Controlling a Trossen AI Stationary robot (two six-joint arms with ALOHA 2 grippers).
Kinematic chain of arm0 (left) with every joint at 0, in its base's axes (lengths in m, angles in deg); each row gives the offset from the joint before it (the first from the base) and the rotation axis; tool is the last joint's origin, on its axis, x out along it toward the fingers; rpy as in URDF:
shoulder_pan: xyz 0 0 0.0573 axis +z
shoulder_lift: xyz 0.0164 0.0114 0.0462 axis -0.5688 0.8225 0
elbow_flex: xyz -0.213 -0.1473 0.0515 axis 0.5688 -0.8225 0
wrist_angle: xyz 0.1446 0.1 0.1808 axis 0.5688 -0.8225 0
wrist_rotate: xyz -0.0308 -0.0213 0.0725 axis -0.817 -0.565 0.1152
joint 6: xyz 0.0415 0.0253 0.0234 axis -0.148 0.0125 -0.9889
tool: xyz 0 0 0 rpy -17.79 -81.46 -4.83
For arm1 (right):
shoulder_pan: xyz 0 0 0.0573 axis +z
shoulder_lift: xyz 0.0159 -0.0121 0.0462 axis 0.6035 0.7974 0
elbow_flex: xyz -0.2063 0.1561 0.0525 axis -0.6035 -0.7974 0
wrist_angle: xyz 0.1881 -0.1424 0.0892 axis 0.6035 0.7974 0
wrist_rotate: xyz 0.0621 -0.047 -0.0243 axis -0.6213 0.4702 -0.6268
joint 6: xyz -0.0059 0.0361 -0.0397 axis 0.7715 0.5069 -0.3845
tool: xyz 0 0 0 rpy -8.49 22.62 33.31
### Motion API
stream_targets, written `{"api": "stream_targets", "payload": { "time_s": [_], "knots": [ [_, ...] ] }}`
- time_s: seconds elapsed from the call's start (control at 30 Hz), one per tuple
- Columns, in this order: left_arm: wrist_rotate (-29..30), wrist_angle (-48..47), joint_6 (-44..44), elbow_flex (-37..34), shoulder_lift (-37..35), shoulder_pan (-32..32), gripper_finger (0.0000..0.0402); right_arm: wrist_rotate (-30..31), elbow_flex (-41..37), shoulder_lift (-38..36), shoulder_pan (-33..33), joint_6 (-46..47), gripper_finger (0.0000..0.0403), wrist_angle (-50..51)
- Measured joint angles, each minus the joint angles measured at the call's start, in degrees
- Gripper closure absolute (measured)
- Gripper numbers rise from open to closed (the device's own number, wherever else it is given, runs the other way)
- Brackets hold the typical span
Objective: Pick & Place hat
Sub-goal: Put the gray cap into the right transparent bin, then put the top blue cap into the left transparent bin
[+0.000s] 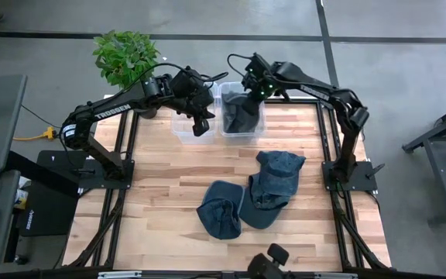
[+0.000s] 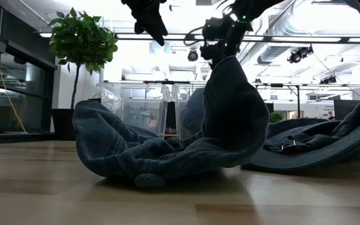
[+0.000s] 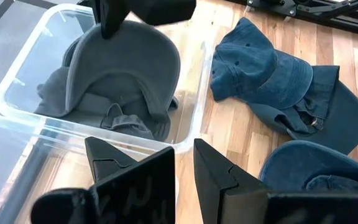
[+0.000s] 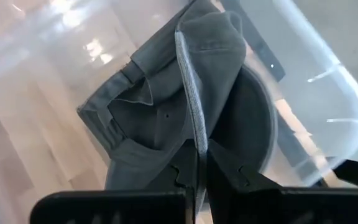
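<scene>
Nearest the low camera, a blue cap [image 2: 167, 150] lies crumpled on the wooden table [image 1: 169, 178], filling the middle of that frame; the high view shows it at lower centre, touching a second blue cap [image 1: 273, 186] to its right. At upper centre of the high view, the right gripper [image 1: 252, 87] is clamped on the brim edge of a grey hat [image 1: 242, 112], which hangs into the right-hand clear bin [image 1: 260, 124]. The right wrist view shows the thin brim pinched between the closed fingers. For a clean drop, I judge the hat should sink until its crown rests on the bin floor before the fingers part, keeping clear of the bin wall. The left gripper [image 1: 200, 124], shut and empty, hovers over the neighbouring bin [image 1: 178, 128].
</scene>
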Motion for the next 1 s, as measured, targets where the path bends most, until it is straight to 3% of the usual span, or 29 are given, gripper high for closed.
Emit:
{"api": "stream_targets", "payload": {
  "time_s": [0.4,0.73,1.0],
  "knots": [
    [0.0,0.3,0.0,0.0,0.0,0.0,0.0402,0.2,-0.7,2.2,0.0,-0.4,0.0375,-1.5],
    [0.0,0.1,0.2,0.0,0.0,0.0,0.0402,2.7,-0.6,0.8,0.0,-1.8,0.0276,-1.1],
    [0.0,0.1,0.2,0.0,0.0,0.0,0.0402,-1.3,-0.5,-2.2,0.0,-1.8,0.0199,-1.0]
  ]
}}
